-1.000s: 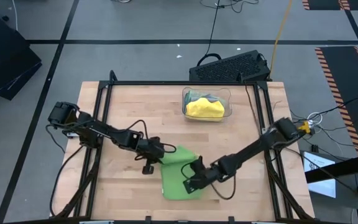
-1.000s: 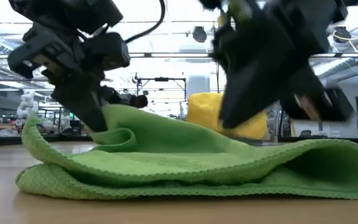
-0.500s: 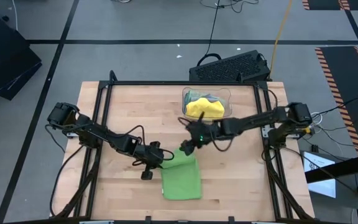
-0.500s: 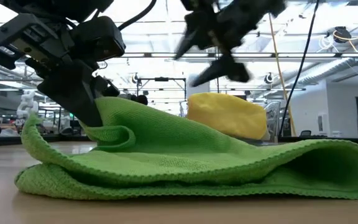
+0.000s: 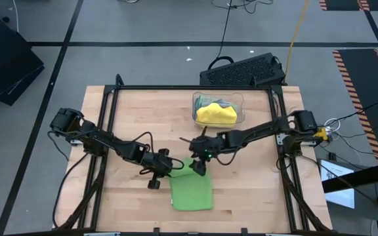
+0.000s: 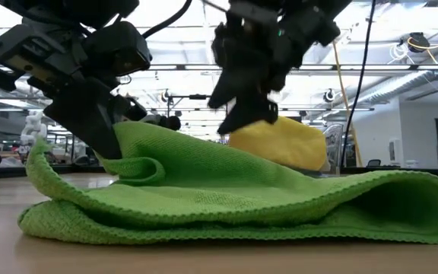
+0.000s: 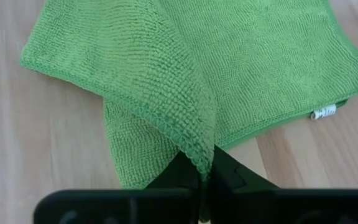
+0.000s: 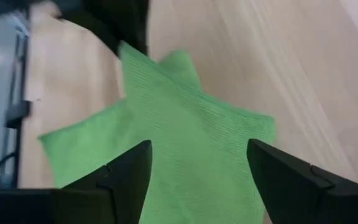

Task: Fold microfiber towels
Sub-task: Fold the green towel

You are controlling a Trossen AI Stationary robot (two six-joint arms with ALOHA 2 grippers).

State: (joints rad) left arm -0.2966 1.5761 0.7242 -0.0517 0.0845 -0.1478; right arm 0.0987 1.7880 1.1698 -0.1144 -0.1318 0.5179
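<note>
- Left claw (image 5: 170,168), clamped on a raised corner of the bright green towel (image 5: 192,191), should keep it taut and carry it squarely across.
- The half-folded towel lies on the worktop (image 5: 136,111) near its front edge; right claw (image 5: 199,164), fingers spread, hovers empty just above its far edge.

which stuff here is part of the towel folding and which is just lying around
Part of the job:
- bright green towel, a corner pinched by the shut left gripper
- open right gripper, above the towel's far edge
- yellow towel in the bin

Lying about:
- clear plastic bin
- black case beyond the table
</note>
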